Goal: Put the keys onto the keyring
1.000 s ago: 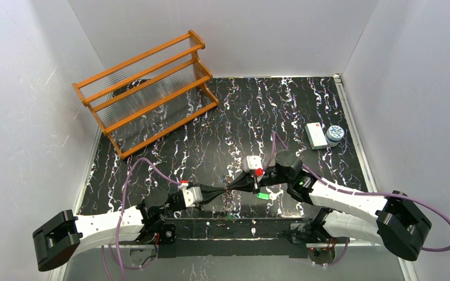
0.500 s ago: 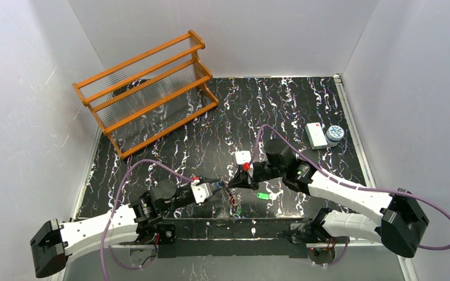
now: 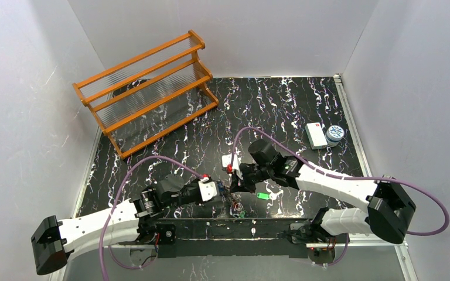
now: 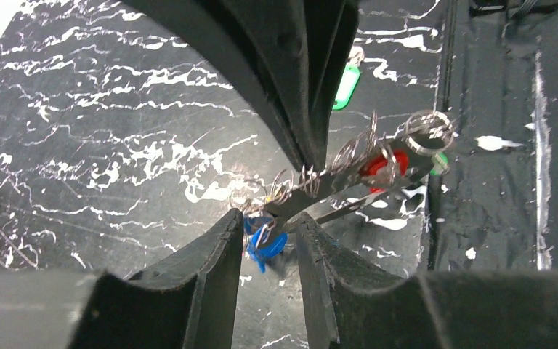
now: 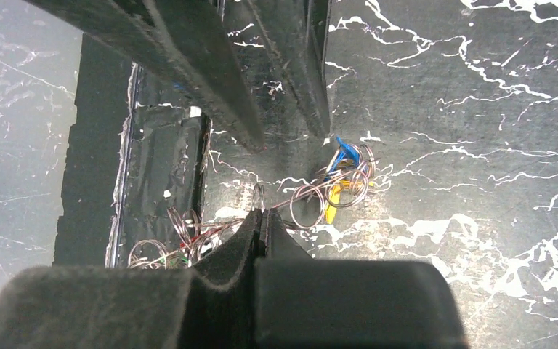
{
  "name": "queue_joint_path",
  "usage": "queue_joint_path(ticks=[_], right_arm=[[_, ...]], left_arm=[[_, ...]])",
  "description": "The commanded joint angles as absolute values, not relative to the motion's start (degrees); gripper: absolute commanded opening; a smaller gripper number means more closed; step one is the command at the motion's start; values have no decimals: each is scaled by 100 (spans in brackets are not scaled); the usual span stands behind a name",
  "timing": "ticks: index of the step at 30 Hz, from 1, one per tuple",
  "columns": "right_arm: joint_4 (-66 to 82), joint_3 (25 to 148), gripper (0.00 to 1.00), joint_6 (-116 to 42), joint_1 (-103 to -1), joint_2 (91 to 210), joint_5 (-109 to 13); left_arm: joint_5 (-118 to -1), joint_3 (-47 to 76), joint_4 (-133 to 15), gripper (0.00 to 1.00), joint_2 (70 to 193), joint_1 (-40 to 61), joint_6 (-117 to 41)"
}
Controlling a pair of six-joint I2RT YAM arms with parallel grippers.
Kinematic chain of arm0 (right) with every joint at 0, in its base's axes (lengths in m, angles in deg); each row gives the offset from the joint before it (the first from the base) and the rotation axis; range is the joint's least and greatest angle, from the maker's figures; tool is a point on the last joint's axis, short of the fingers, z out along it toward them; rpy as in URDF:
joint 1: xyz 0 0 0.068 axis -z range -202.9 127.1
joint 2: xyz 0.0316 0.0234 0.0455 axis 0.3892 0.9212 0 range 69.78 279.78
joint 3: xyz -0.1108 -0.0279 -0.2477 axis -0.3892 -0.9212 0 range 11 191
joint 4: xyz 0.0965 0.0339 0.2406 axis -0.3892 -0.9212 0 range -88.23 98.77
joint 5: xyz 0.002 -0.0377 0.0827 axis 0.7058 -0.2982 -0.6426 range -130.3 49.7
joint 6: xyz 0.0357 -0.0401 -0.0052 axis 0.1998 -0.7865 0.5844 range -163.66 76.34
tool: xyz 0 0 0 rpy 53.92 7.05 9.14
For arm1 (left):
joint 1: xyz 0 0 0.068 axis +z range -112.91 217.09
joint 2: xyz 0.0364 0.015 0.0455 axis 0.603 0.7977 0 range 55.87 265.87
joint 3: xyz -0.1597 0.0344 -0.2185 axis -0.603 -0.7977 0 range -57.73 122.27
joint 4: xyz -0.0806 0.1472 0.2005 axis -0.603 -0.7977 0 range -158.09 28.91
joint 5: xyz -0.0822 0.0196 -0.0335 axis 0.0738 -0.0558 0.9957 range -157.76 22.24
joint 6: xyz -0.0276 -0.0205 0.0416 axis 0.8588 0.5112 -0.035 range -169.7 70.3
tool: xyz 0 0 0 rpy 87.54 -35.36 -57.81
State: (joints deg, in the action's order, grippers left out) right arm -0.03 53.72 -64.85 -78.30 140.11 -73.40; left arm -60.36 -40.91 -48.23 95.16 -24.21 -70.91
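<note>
The keys hang as a bunch point(image 3: 236, 209) of metal rings and coloured tags over the table's near middle. My right gripper point(image 5: 261, 217) is shut on the flat keyring strip point(image 5: 301, 195), which carries the rings. Blue point(image 5: 343, 154) and yellow point(image 5: 332, 202) tags dangle at its far end. A red tag point(image 4: 378, 163) and more rings hang toward the near edge. My left gripper point(image 4: 269, 218) is open, its tips on either side of the blue tag point(image 4: 267, 241), just below the right gripper's fingers point(image 4: 312, 109). One green-tagged key point(image 3: 262, 196) lies alone on the table.
An orange wooden rack point(image 3: 146, 88) stands at the back left. A white box point(image 3: 314, 134) and a round tin point(image 3: 334, 134) sit at the right edge. A black mounting strip point(image 3: 222, 228) runs along the near edge under the bunch.
My left gripper has opened. My right arm has lowered the ring bunch a little.
</note>
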Motion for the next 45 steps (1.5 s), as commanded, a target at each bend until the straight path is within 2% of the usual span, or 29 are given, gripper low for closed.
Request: queue_joint_path(ticks=[1, 15, 22, 24, 25, 30, 33, 36, 38, 43, 45], right_arm=[[-29, 5761, 1, -6349, -7970, 14184, -7216], [358, 5747, 1, -5983, -8065, 14406, -7429], [365, 5758, 1, -5965, -8100, 14413, -7439], [383, 5746, 1, -5965, -8108, 14421, -7436], [401, 5741, 1, -5970, -8108, 14427, -7432], [629, 5606, 1, -5978, -8108, 14370, -7381], [923, 5413, 21, -5894, -8107, 14164, -7120], [1625, 4947, 48, -5597, -8090, 13835, -6634], [2082, 4641, 57, -5508, -8068, 13588, -6477], [2938, 4111, 57, -5447, -8021, 13192, -6444], [3190, 3967, 45, -5426, -8014, 13121, -6553]], left_arm=[[-5543, -4124, -4469, 32, 9458, -2426, -6906], [-5033, -4235, -3906, 31, 10149, -2426, -6711], [-5076, -4212, -3826, 18, 10354, -2426, -6813], [-5048, -4209, -3825, 9, 10387, -2426, -6856], [-5020, -4197, -3848, 1, 10405, -2426, -6895], [-5170, -4125, -4184, 0, 10466, -2426, -6940], [-5315, -4219, -4077, 0, 10357, -2426, -6792], [-5441, -4482, -3636, 0, 10138, -2426, -6559], [-5522, -4709, -3215, 0, 9979, -2426, -6360], [-5663, -5386, -1999, 0, 9671, -2426, -5978], [-5738, -5623, -1560, 0, 9580, -2426, -5893]])
